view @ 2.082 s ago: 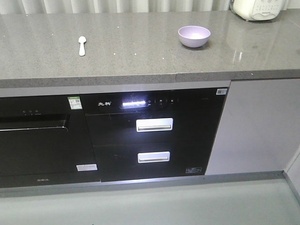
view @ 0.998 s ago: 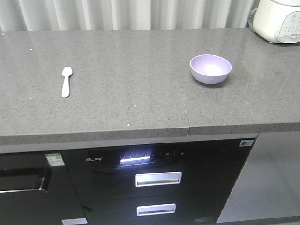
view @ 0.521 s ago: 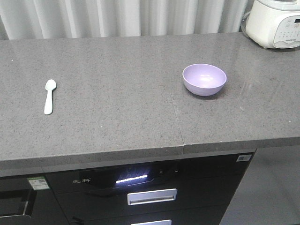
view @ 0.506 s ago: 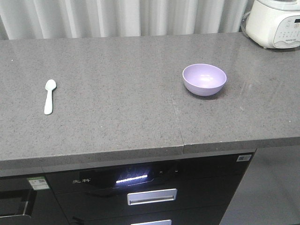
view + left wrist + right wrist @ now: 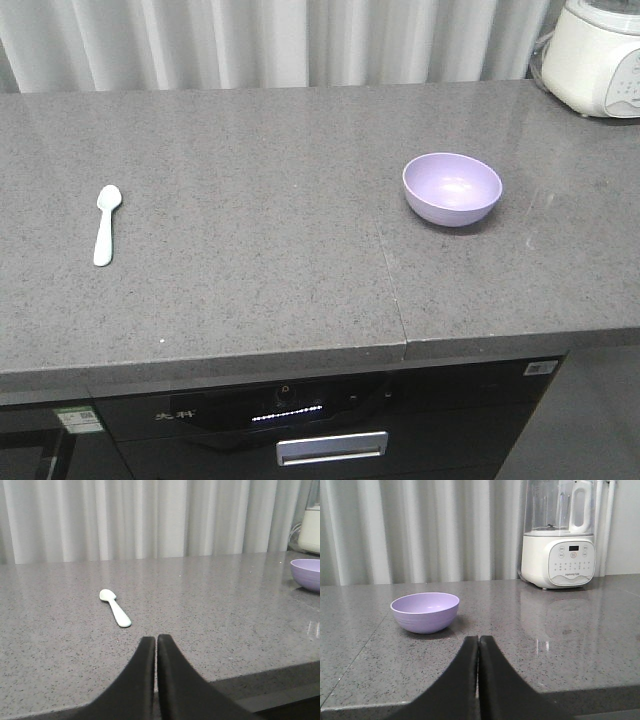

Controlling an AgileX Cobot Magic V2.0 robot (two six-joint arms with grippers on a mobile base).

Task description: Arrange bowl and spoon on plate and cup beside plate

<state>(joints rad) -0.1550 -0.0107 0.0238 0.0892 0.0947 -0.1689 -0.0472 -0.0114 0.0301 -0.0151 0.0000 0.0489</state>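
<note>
On the grey bench (image 5: 250,300) the bowl (image 5: 452,188) sat at three o'clock, the spoon (image 5: 106,224) at nine, well apart; left fingers (image 5: 142,680) and right fingers (image 5: 465,680) were pressed together

We read this as kitchen. We note long grey speckled stone countertop (image 5: 250,150); black glass-fronted built-in appliance (image 5: 430,430) with silver bar handle (image 5: 331,448) beneath; white countertop blender with clear jug (image 5: 562,555); round lavender plastic bowl (image 5: 452,188); small pale mint plastic spoon (image 5: 105,224).
</note>
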